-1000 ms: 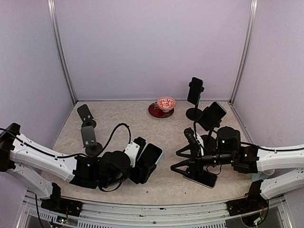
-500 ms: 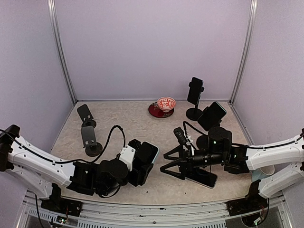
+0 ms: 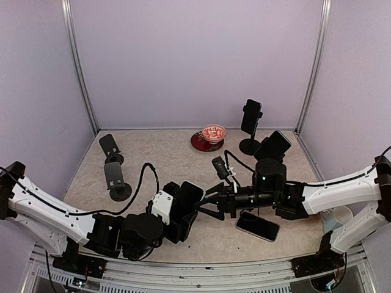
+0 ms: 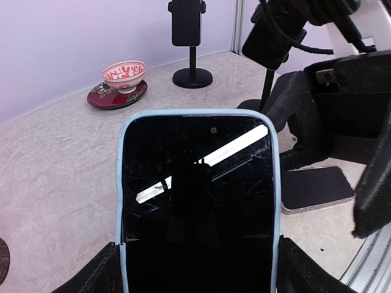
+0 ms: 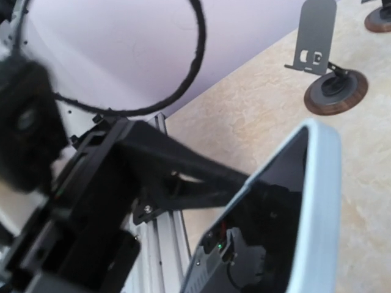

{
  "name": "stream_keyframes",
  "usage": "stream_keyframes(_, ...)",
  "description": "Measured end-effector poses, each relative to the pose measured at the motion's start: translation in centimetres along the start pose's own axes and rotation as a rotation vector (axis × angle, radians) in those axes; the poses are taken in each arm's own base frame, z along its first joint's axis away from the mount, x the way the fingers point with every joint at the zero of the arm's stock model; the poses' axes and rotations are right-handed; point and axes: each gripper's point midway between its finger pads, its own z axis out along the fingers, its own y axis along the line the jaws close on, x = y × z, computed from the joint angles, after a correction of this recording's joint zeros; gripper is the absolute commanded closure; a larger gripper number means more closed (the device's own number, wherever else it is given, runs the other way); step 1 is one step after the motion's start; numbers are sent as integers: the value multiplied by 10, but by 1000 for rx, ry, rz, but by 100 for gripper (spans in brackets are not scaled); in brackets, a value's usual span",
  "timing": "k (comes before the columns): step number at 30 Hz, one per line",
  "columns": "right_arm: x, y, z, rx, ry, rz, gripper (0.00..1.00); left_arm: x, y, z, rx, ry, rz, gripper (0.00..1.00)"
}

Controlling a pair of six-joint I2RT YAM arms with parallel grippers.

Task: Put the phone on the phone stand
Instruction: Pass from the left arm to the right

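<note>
Above the marbled table [image 3: 159,162], the left gripper [image 3: 183,213] clamps the blue-cased phone [image 4: 198,189]; the right gripper [image 3: 206,204] meets its edge, grip unclear. A handover, I'd judge: next, a firm pinch.

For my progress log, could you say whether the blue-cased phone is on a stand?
Not yet: the left hand holds the blue-cased phone above the table.

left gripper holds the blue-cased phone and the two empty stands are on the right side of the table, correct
No. The left gripper holds the blue-cased phone, but the two empty stands are on the left side of the table, as the top view shows.
</note>
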Motion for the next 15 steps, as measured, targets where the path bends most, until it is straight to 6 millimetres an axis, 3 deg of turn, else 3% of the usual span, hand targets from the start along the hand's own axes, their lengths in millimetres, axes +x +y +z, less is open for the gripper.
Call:
stream_keyframes(5, 1, -5, 9, 1, 14, 11, 47, -2, -2, -3, -9, -14, 10, 47)
stream_keyframes(8, 2, -6, 10, 3, 16, 14, 68, -3, -2, -5, -14, -22, 14, 46)
stream_keyframes(13, 1, -8, 11, 11, 17, 37, 99, -4, 0, -5, -26, -28, 23, 31)
stream_keyframes(15, -2, -8, 12, 19, 11, 34, 100, -4, 1, -4, -38, -30, 32, 22)
